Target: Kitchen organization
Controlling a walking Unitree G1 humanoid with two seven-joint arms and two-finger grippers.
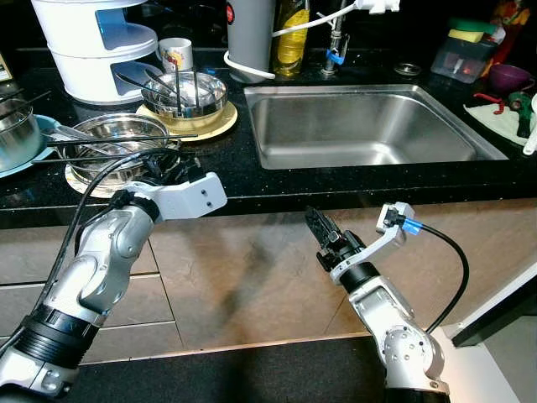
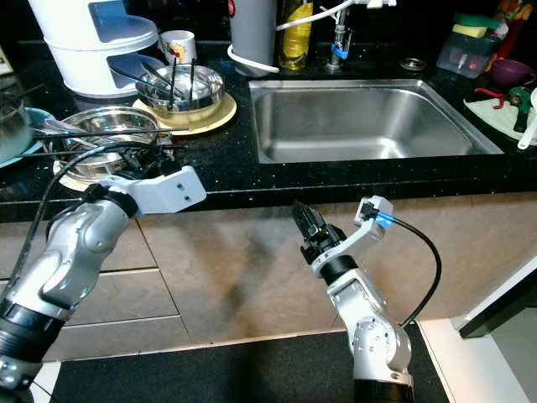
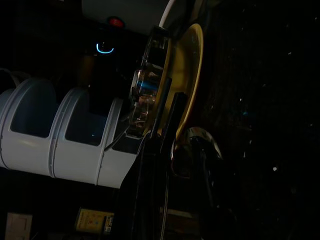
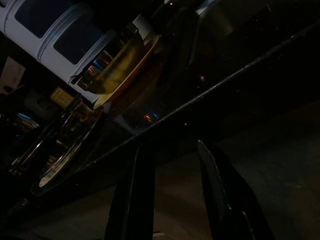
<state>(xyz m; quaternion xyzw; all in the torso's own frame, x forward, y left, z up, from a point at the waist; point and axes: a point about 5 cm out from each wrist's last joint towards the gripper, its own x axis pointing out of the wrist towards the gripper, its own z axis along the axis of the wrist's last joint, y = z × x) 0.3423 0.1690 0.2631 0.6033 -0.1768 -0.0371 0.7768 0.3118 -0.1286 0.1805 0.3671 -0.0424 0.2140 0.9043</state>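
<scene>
Your left gripper (image 1: 159,164) sits at the near rim of the steel bowl (image 1: 113,138) on the bench (image 1: 243,180); its black fingers (image 3: 165,135) lie parted over that rim, but the dark wrist view leaves it unclear whether they grasp anything. Your right gripper (image 1: 319,225) hangs below the bench edge before the cabinet front, fingers (image 4: 137,195) parted and holding nothing.

The bowl is stiff, thin-walled and probably slippery, so pinch the rim and lift level. It holds loose utensils (image 1: 101,143) that may rattle or slide out. Behind it, a second steel bowl (image 1: 185,91) with upright utensils rests on a yellow plate (image 1: 214,126). The sink (image 1: 361,126) looks empty.
</scene>
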